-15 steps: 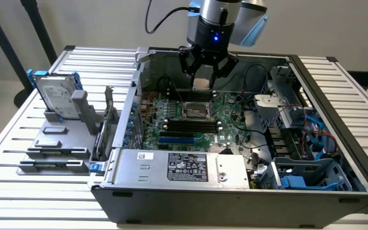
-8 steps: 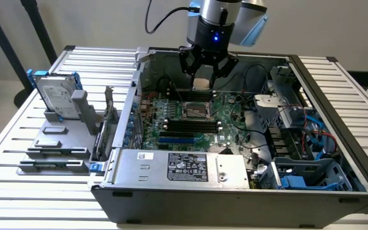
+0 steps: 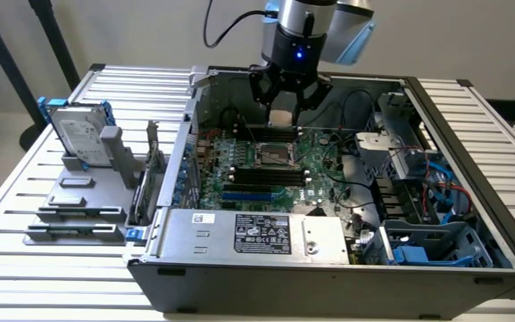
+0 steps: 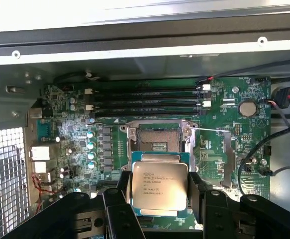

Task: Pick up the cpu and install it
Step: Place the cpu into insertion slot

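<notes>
The cpu (image 4: 159, 185), a small flat square chip with a shiny silver top and printed text, sits between my gripper's black fingers (image 4: 122, 191), which are shut on its edges. In the exterior view my gripper (image 3: 283, 114) hangs inside the open computer case with the pale cpu (image 3: 281, 118) between its fingers, a little above and behind the motherboard's empty socket (image 3: 275, 155). In the wrist view the open socket (image 4: 158, 138) with its metal frame lies just beyond the cpu on the green motherboard (image 4: 234, 129).
The case walls (image 3: 195, 100) surround the board. Memory slots (image 4: 145, 99) lie beyond the socket, cables (image 4: 279, 134) and drive bays (image 3: 418, 174) to one side. A hard drive with blue bracket (image 3: 83, 137) stands on a grey fixture on the table at the exterior view's left.
</notes>
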